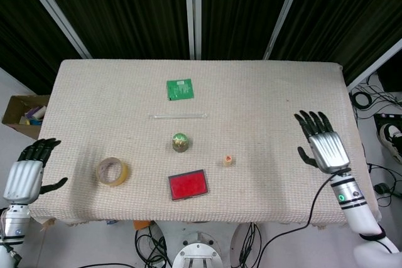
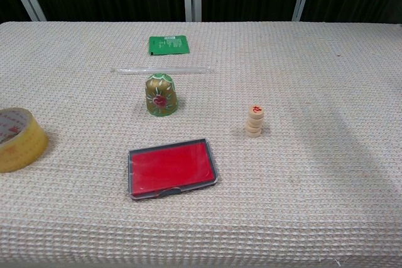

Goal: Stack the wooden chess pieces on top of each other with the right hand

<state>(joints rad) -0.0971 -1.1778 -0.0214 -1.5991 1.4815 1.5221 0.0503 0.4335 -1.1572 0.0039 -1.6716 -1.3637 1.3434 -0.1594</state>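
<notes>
A small stack of round wooden chess pieces [image 2: 255, 120] stands upright near the table's middle, its top disc marked in red; the head view shows the stack [image 1: 228, 161] too. My right hand [image 1: 322, 145] hovers far to the right of it, near the table's right edge, fingers spread and holding nothing. My left hand [image 1: 26, 172] hangs off the table's left edge, fingers apart and empty. Neither hand appears in the chest view.
A green-gold bell-shaped ornament [image 2: 161, 95] stands left of the stack. A red flat case [image 2: 173, 168] lies in front. A tape roll [image 2: 17, 139] sits far left. A clear rod [image 2: 162, 69] and green packet [image 2: 168, 44] lie further back.
</notes>
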